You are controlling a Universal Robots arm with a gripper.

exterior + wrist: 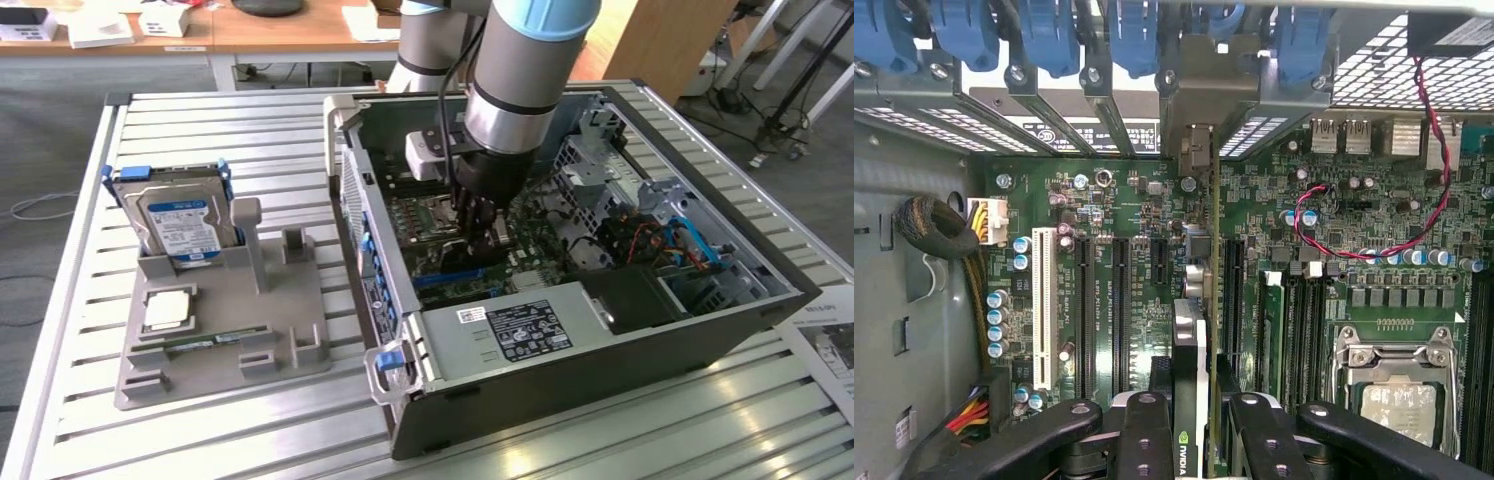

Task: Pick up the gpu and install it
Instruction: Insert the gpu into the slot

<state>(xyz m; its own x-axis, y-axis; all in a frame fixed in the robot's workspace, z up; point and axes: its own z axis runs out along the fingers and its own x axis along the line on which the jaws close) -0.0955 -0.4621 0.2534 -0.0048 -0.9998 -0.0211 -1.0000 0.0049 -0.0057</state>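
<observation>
Here, shows the gripper point(478, 215) inside the open computer case point(601, 370), at three o'clock of the grey holder point(227, 340) in the exterior view. Clamps the gpu point(1192, 340) edge-on between its fingers point(1144, 430), upright over the motherboard point(1114, 200), parallel to the expansion slots. Cannot tell whether seated. Shows the hard drive point(180, 225) upright at the holder's eleven o'clock.

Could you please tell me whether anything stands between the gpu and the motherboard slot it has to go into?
Nothing visible does. The hand grips the gpu edge-on over the motherboard; the neighbouring slots stand empty, and the red-and-black wire lies off to the side.
</observation>
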